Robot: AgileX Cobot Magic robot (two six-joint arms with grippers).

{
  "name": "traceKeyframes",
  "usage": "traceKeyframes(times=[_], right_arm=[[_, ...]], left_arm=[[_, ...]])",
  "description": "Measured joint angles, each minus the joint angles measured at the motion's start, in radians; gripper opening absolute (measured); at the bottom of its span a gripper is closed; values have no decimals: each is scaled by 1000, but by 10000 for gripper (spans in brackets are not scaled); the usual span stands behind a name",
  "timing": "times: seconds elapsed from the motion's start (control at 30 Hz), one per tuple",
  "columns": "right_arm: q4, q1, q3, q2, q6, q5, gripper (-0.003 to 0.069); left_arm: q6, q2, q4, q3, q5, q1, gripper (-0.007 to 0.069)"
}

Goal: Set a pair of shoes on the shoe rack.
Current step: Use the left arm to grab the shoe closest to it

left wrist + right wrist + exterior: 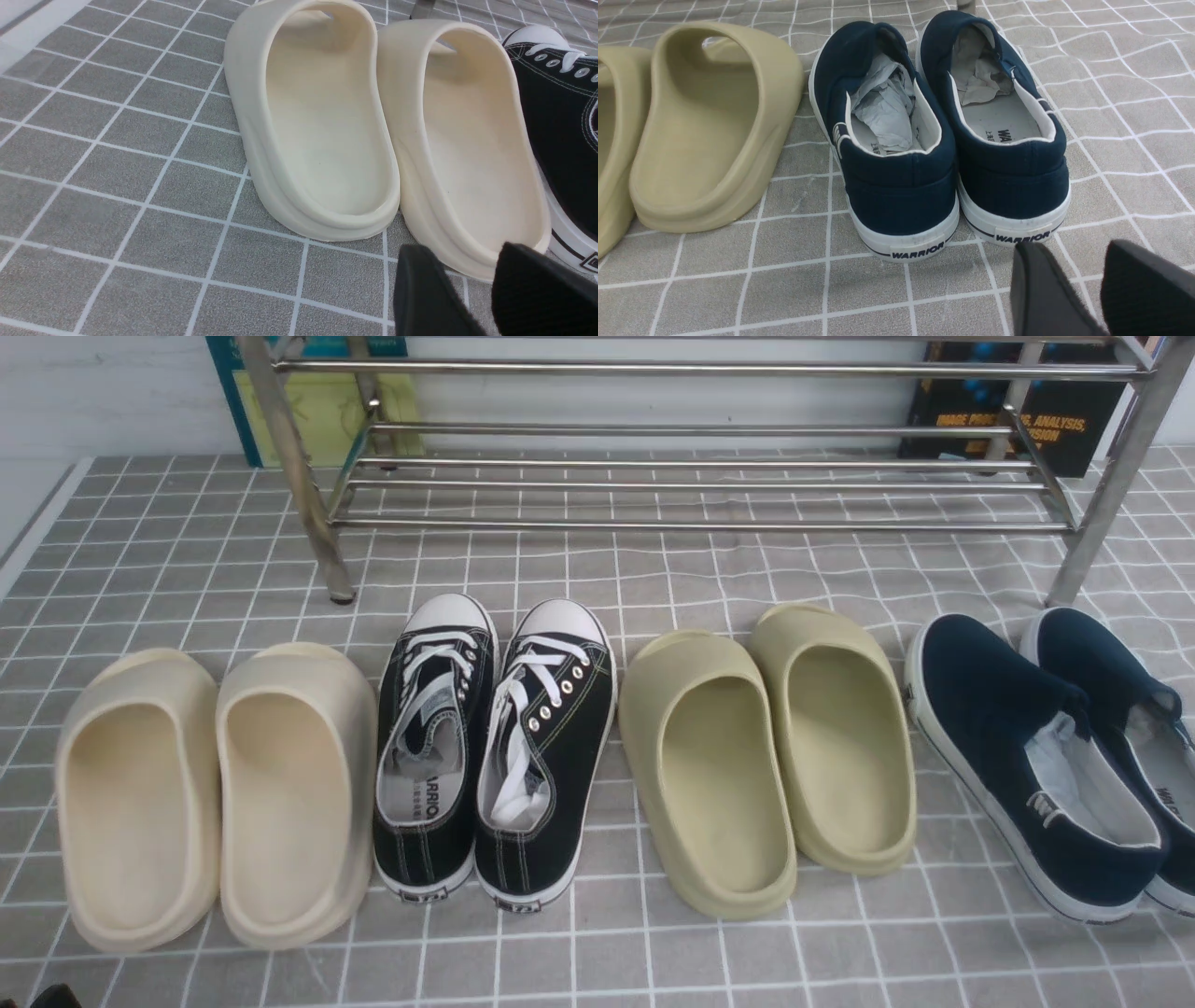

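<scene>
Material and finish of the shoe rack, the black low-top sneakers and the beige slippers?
Shiny steel-tube rack: polished metal, probably steel; bright streaks along its bars.
Black lace-up sneakers: matte fabric, likely canvas, with visible stitching; smooth toe caps, seemingly rubber.
Beige backless slippers: matte, probably moulded foam; seamless walls.

The black sneakers (495,751) stand side by side on the checked cloth (308,980), in front of the metal rack (709,527). Left of the sneakers sits a pair of cream slippers (299,896); just right of them, olive slippers (695,672); farther right of them, navy slip-ons (980,663).
</scene>
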Motion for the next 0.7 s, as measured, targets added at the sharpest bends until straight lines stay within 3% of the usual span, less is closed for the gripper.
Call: traceKeyframes(times=[0.03, 0.17, 0.2, 0.53, 0.7], right_arm=[[0, 0, 0, 0, 0, 0, 239], [0, 0, 0, 0, 0, 0, 239], [0, 0, 0, 0, 0, 0, 239], [0, 0, 0, 0, 0, 0, 239], [0, 0, 0, 0, 0, 0, 239]], left_arm=[[-48, 0, -68, 0, -32, 0, 239], [-59, 0, -82, 0, -36, 0, 239], [-105, 0, -154, 0, -54, 0, 239], [-138, 0, -191, 0, -64, 0, 239], [-276, 0, -385, 0, -95, 0, 239]])
